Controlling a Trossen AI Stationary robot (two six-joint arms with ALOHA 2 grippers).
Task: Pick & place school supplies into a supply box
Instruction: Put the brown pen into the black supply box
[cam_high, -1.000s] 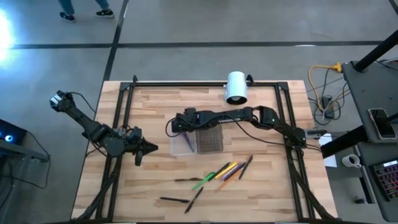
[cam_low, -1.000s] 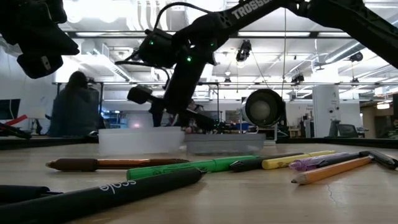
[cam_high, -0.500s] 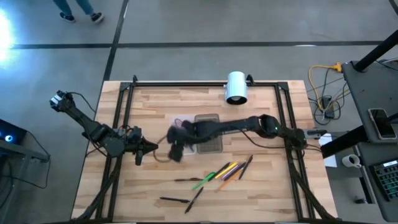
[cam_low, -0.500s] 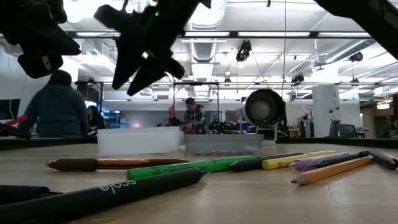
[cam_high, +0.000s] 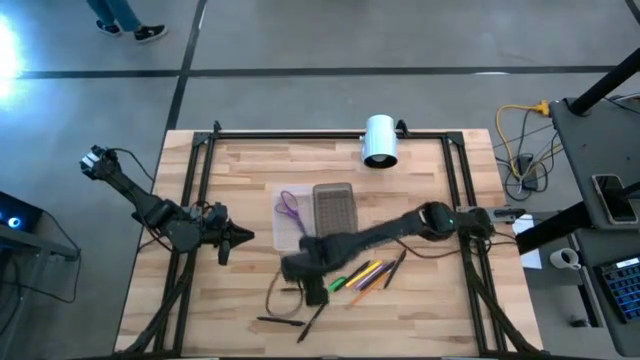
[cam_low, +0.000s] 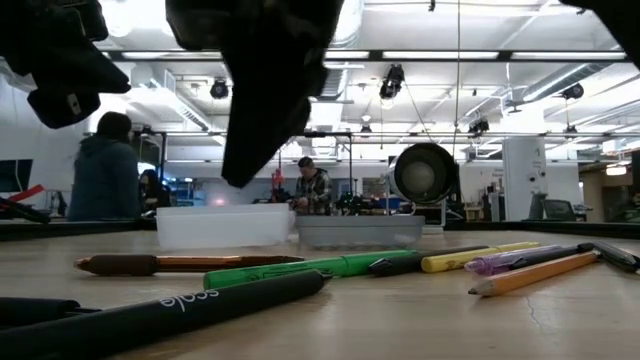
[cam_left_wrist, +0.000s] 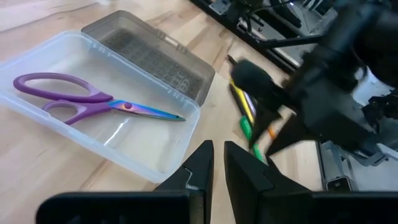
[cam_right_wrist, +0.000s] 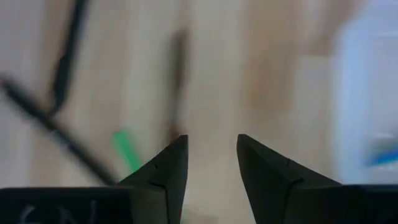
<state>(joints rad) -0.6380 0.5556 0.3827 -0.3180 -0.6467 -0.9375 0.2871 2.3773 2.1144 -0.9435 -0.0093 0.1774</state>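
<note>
The right gripper (cam_high: 316, 294) hangs over the desk (cam_high: 420, 310) with its fingers parted and empty, above a brown pen (cam_high: 296, 289) and just beside a green pen (cam_high: 328, 290). The scissors (cam_high: 289, 207) lie in the open box (cam_high: 292, 235) at 12 o'clock from it. More pens (cam_high: 375, 271) lie at 3 o'clock. The left gripper (cam_high: 243, 238) waits at the desk's left edge, fingers nearly together, empty.

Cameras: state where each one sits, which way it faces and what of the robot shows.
High: overhead, straight down; both arms, supply box.
Low: table height, level across; pens near, right arm overhead.
Left wrist: on the parked left arm, toward the box; left gripper nearly shut.
Right wrist: above the wood; right gripper open.
Shared: purple scissors in the box, also seen from above.
</note>
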